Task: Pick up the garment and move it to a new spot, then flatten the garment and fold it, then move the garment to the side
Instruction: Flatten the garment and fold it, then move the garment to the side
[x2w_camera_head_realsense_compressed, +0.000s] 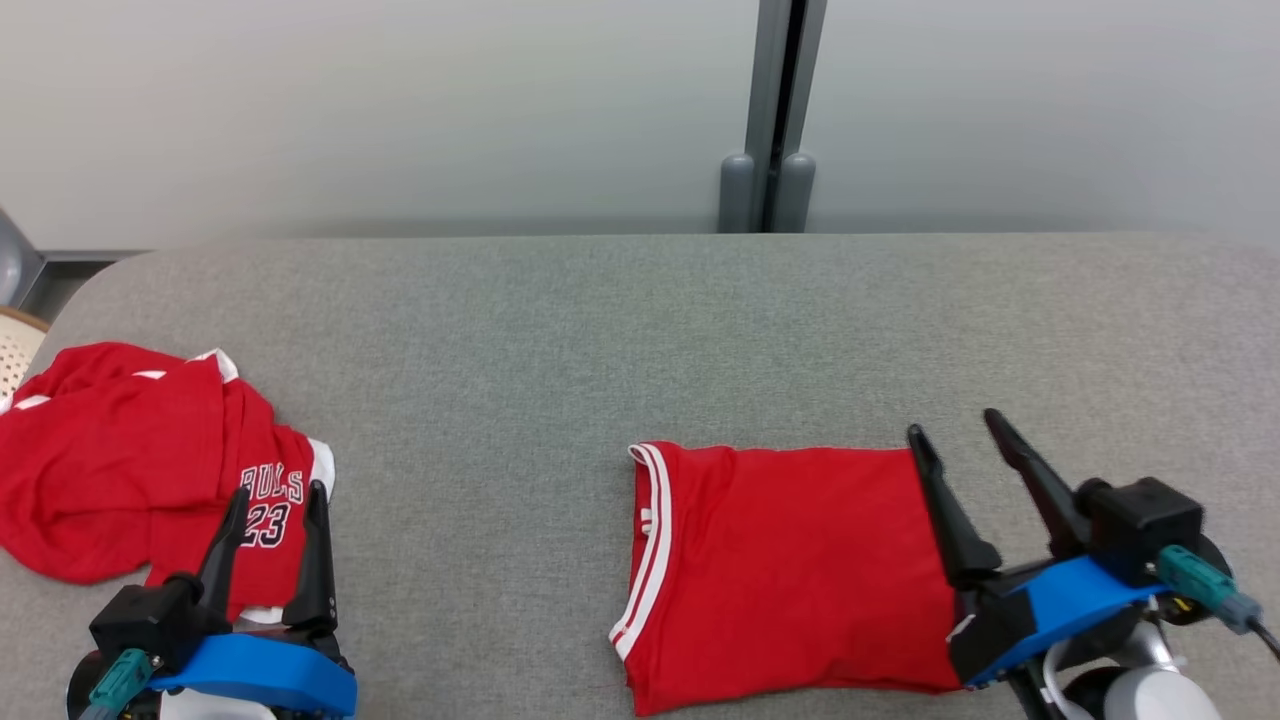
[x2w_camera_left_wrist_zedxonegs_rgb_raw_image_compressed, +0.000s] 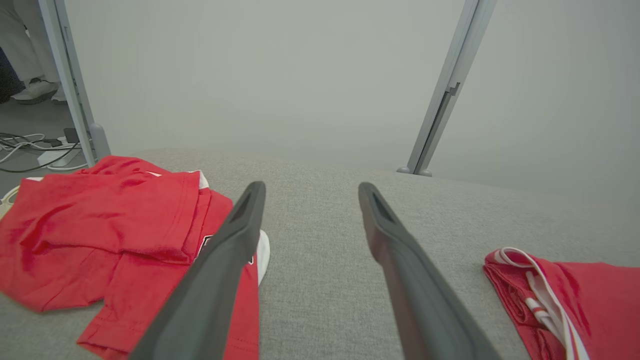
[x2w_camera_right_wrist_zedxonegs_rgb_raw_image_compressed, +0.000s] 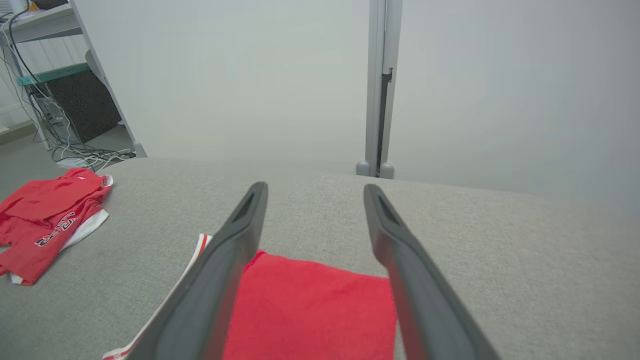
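A folded red garment (x2w_camera_head_realsense_compressed: 790, 575) with white-striped trim lies flat on the grey table, right of centre near the front edge. My right gripper (x2w_camera_head_realsense_compressed: 955, 428) hovers open over its right edge, holding nothing. In the right wrist view the garment (x2w_camera_right_wrist_zedxonegs_rgb_raw_image_compressed: 310, 310) spreads below and between the open fingers (x2w_camera_right_wrist_zedxonegs_rgb_raw_image_compressed: 235, 260). My left gripper (x2w_camera_head_realsense_compressed: 278, 490) stands open at the lower left, above the edge of a crumpled red jersey pile (x2w_camera_head_realsense_compressed: 130, 460). The left wrist view shows the folded garment's trimmed edge (x2w_camera_left_wrist_zedxonegs_rgb_raw_image_compressed: 560, 300) at far right.
The crumpled pile of red jerseys (x2w_camera_left_wrist_zedxonegs_rgb_raw_image_compressed: 100, 235), one printed with white lettering and "23", sits at the table's left end. A grey post (x2w_camera_head_realsense_compressed: 770, 120) stands behind the table against a pale wall. Cables (x2w_camera_right_wrist_zedxonegs_rgb_raw_image_compressed: 75, 150) lie on the floor beyond the left end.
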